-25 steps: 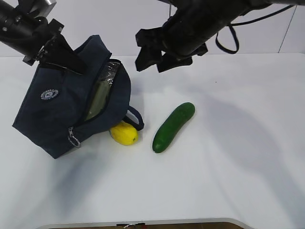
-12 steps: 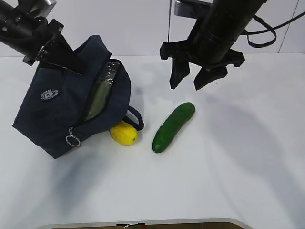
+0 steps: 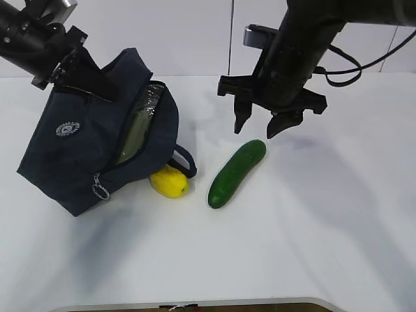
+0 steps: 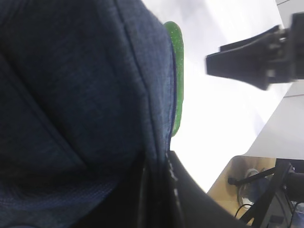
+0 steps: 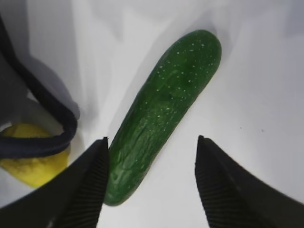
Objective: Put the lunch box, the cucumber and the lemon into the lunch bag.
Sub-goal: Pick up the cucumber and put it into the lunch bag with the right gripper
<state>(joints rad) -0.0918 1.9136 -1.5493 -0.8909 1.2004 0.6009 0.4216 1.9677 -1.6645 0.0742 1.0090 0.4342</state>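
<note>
Swinging over from beside the lunch bag (image 3: 97, 153), the right hand (image 3: 258, 127) now hangs spread just above the cucumber (image 3: 236, 172), which lies on the counter (image 3: 325, 214) beneath its fingers. Firm, smooth and probably slippery, it looks best pinched mid-length. The left hand (image 3: 91, 81) stays clamped on the bag's rim.

I see the navy lunch bag (image 3: 91, 153) tilted on the table, mouth open, foil lining showing. The lunch box (image 3: 134, 135), pale green, stands inside it. The yellow lemon (image 3: 169, 182) lies against the bag's lower edge, under a handle loop. The dark green cucumber (image 3: 236, 173) lies diagonally just beside the lemon.
</note>
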